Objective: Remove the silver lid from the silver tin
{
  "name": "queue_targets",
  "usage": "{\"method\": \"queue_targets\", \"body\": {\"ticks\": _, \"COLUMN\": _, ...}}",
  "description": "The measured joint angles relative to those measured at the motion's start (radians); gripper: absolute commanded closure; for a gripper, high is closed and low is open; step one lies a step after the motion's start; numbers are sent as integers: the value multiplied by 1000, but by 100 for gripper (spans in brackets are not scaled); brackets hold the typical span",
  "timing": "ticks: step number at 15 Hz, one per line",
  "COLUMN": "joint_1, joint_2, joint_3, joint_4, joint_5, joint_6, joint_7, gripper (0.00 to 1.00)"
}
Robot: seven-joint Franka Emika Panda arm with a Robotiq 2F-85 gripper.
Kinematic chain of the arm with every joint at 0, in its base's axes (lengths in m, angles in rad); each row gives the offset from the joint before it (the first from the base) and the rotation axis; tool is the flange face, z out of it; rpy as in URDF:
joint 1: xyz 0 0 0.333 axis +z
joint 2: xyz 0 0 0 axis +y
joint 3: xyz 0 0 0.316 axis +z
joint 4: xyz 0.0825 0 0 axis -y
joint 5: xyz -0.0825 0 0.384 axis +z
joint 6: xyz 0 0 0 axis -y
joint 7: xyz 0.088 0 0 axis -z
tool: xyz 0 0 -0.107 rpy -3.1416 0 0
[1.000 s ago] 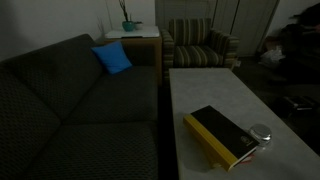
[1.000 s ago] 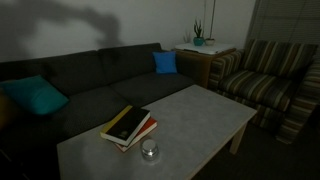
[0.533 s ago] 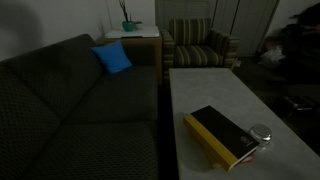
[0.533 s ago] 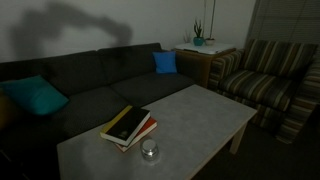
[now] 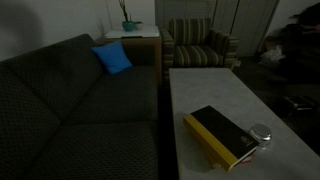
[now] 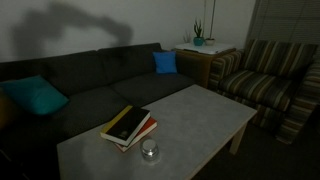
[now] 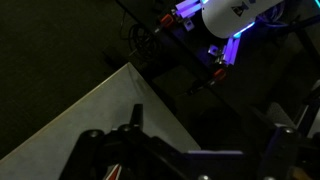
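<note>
The silver tin stands on the pale coffee table by the near end of the book, with the silver lid still on top in both exterior views. The arm and gripper do not show in either exterior view. In the wrist view the gripper is open and empty. Its dark fingers stand wide apart above a corner of the table. The tin is out of the wrist view.
A black-and-yellow book lies on a second book beside the tin. A dark sofa with a blue cushion runs along the table. A striped armchair and a side table with a plant stand beyond. Purple-lit equipment sits on a dark stand.
The arm's shadow on the wall behind the sofa has shifted and spread. The tin, lid and books have not moved.
</note>
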Motion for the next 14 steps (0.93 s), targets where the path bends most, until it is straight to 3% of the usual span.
{"method": "queue_targets", "body": {"ticks": 9, "joint_1": 0, "joint_2": 159, "joint_3": 79, "joint_4": 13, "joint_5": 14, "joint_6": 194, "joint_7": 189, "gripper": 0}}
{"method": "queue_targets", "body": {"ticks": 11, "joint_1": -1, "joint_2": 221, "joint_3": 85, "joint_4": 43, "joint_5": 13, "joint_6": 196, "joint_7": 196, "gripper": 0}}
{"method": "queue_targets", "body": {"ticks": 14, "joint_1": -2, "joint_2": 220, "joint_3": 89, "joint_4": 45, "joint_5": 13, "joint_6": 195, "joint_7": 196, "gripper": 0}}
